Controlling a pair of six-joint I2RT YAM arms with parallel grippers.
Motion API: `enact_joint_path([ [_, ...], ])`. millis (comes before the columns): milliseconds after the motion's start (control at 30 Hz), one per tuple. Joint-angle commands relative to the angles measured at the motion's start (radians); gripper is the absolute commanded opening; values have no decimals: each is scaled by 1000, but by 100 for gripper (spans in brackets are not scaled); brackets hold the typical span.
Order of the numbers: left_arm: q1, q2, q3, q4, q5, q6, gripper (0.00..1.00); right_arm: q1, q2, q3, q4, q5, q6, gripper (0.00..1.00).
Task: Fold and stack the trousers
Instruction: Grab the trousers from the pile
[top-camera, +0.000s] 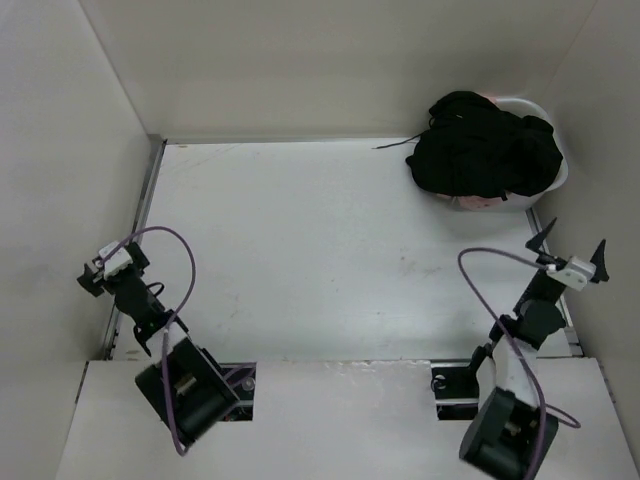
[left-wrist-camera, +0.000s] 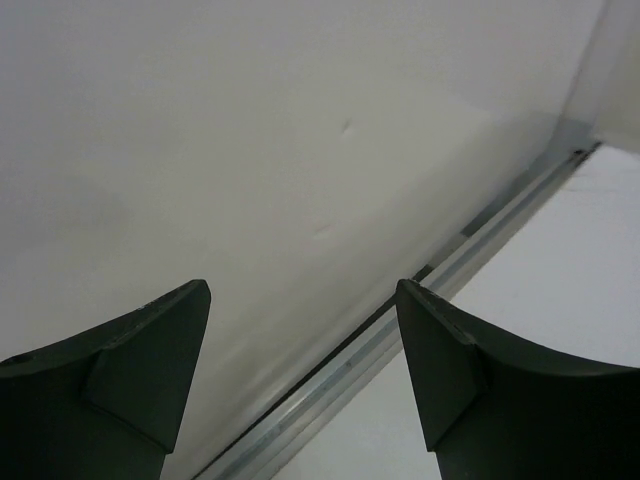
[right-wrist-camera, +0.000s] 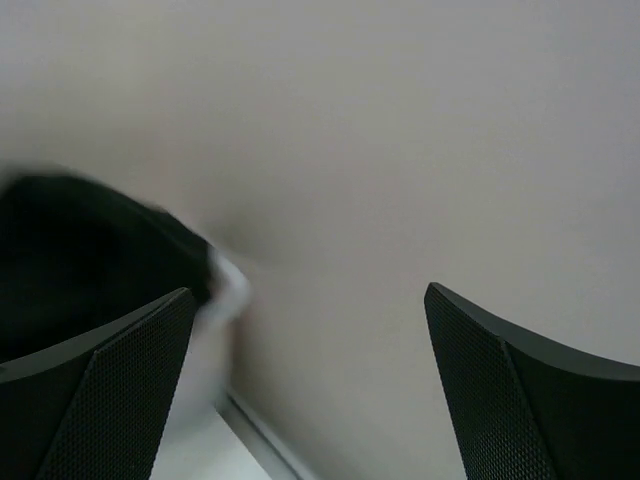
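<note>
Table white, walled; trousers in basin, far-R corner; left end effector, right end effector apart.

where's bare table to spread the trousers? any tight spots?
Bare: the whole middle of the table, from the left gripper at the left rail across to the right gripper, and back to the far wall. Crowded: only the far right corner, where the trousers heap in a white tub against the walls.
</note>
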Motion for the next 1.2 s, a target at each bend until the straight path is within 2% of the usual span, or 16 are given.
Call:
enact_joint_path([
  [0,-95,-176,315,-375,209,47,76,266,-73,261,-111,-120,-199,100],
  [67,-174,-105,520,-616,287,56,78,423,31,491,-328,-80,-227,100],
  [133,-292,16,777,-982,397,114,80,596,204,852,-782,89,-224,100],
  [167,-360,88,900,-1169,450,164,78,652,258,962,-911,157,-230,100],
  [200,-421,143,994,-1317,471,210,76,675,284,1009,-965,183,-239,100],
  [233,-542,268,1176,-1596,464,291,74,730,359,1123,-1023,223,-244,100],
  [300,-635,375,1303,-1796,452,339,70,767,393,1190,-1047,181,-210,100],
  [333,-679,425,1352,-1875,456,349,68,774,445,1272,-1138,58,-169,100],
  [367,-710,458,1378,-1907,462,346,68,769,497,1348,-1248,0,-137,100],
  [400,-762,490,1386,-1894,450,324,68,746,669,1573,-1543,-60,-80,100],
  [533,-821,525,1362,-1831,401,289,70,720,983,1891,-1850,54,18,100],
  [667,-834,541,1322,-1799,386,287,70,711,1203,2106,-2022,200,60,100],
  [900,-834,544,1251,-1740,335,274,70,668,1317,2096,-2049,273,140,99],
  [967,-841,542,1236,-1727,315,271,70,662,1300,2057,-2033,274,150,81],
  [1000,-844,541,1227,-1722,306,269,70,663,1274,2025,-2003,274,152,63],
  [1167,-861,529,1213,-1725,300,267,70,668,1167,1942,-1902,358,149,6],
])
